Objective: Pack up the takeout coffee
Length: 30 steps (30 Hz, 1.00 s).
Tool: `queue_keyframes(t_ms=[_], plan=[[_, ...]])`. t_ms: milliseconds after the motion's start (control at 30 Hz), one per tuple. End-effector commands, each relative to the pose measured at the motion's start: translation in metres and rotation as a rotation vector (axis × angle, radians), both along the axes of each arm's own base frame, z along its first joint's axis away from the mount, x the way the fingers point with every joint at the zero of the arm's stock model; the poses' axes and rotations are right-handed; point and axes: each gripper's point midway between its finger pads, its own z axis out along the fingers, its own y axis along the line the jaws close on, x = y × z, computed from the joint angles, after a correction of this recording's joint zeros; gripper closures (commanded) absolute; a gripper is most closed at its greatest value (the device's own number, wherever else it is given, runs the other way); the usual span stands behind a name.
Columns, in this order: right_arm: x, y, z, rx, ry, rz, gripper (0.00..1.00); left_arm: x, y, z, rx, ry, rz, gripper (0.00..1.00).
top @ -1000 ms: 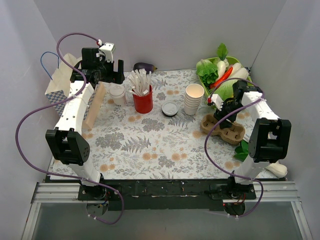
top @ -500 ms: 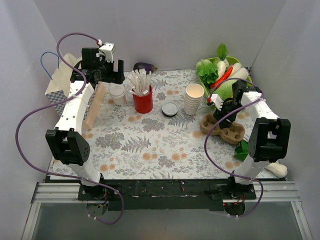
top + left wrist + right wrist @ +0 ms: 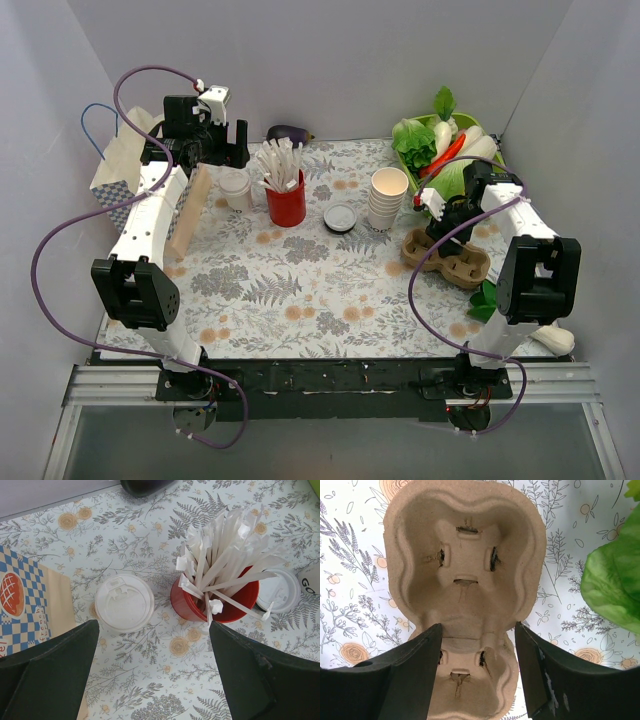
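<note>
The takeout coffee (image 3: 124, 602) is seen upright just left of the red cup (image 3: 220, 600), between the 2 fingers of the left gripper (image 3: 155, 672), which is spread wide and empty. The cup carrier (image 3: 465, 555) is straddled by the right gripper (image 3: 477, 675); whether it is gripped cannot be told.

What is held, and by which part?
Left gripper: nothing, open. Right gripper straddles the narrow middle of the cup carrier; whether it grips cannot be told.

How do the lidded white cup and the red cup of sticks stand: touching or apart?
Apart. The left wrist view, looking down at a slant, shows a strip of flowered tablecloth between the takeout coffee and the red cup.
</note>
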Motion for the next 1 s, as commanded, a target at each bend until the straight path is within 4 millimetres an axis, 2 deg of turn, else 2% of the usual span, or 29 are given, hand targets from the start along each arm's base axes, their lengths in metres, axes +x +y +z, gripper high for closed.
queue_keyframes(t_ms=[0, 233, 367, 600, 733, 800, 967], plan=[[0.005, 0.007, 0.011, 0.024, -0.067, 0.026, 0.32, -0.006, -0.005, 0.003, -0.012, 0.001, -0.02, 0.07], [0.004, 0.006, 0.01, 0.022, -0.078, 0.02, 0.3, -0.008, -0.005, 0.001, -0.012, 0.007, -0.021, 0.07], [0.002, 0.003, 0.002, 0.003, -0.053, 0.013, 0.27, -0.009, -0.006, -0.001, -0.016, 0.013, -0.024, 0.07], [0.003, -0.002, -0.003, -0.021, -0.036, 0.002, 0.27, -0.007, -0.006, 0.0, -0.018, 0.01, -0.027, 0.07], [-0.001, -0.002, -0.005, -0.024, 0.01, -0.003, 0.35, -0.008, -0.007, -0.001, -0.019, 0.016, -0.029, 0.07], [-0.002, -0.002, -0.006, -0.022, 0.031, -0.005, 0.46, -0.008, -0.007, -0.001, -0.02, 0.016, -0.03, 0.07], [0.006, 0.0, 0.008, -0.01, -0.014, -0.015, 0.62, -0.008, -0.007, -0.002, -0.02, 0.018, -0.028, 0.07]])
